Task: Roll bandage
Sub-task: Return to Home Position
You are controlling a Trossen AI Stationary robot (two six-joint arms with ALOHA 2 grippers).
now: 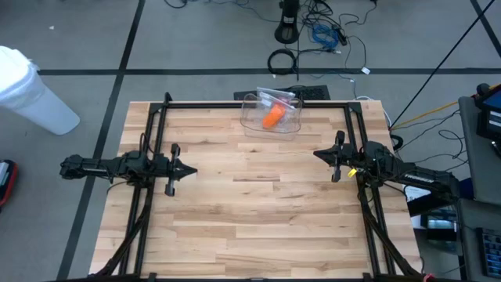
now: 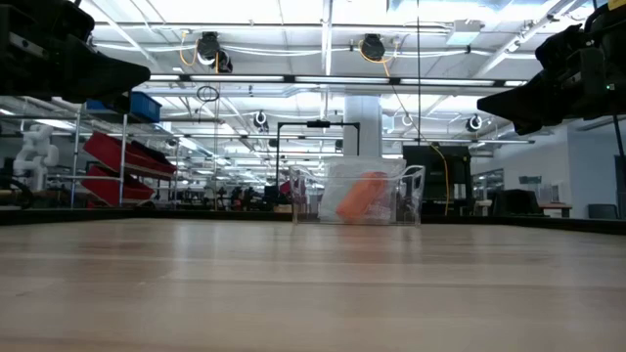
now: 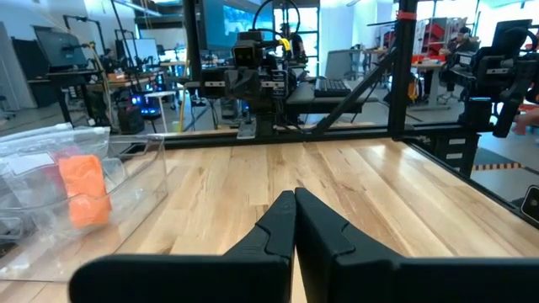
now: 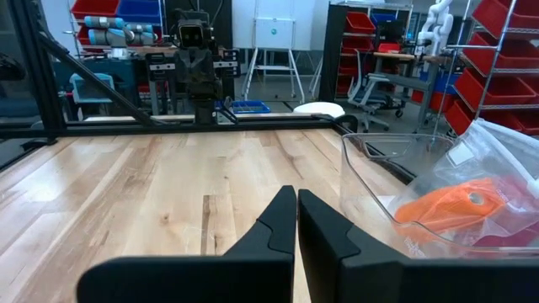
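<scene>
Holding left claw [image 1: 190, 169] at nine o'clock, right claw [image 1: 317, 154] at three, both pinched shut. Leaving bagged orange bandage [image 1: 273, 117] inside transparent bin [image 1: 252, 125] at twelve, by tabletop [image 1: 250, 211] edge; risking nudging it off.

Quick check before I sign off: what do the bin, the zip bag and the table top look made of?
Table: pale wood planks, grain visible, low sheen. Transparent bin: clear rigid plastic, glossy; the table shows through its walls. Zip bag: thin clear film, creased, probably soft plastic. Left gripper and right gripper wait shut.
</scene>
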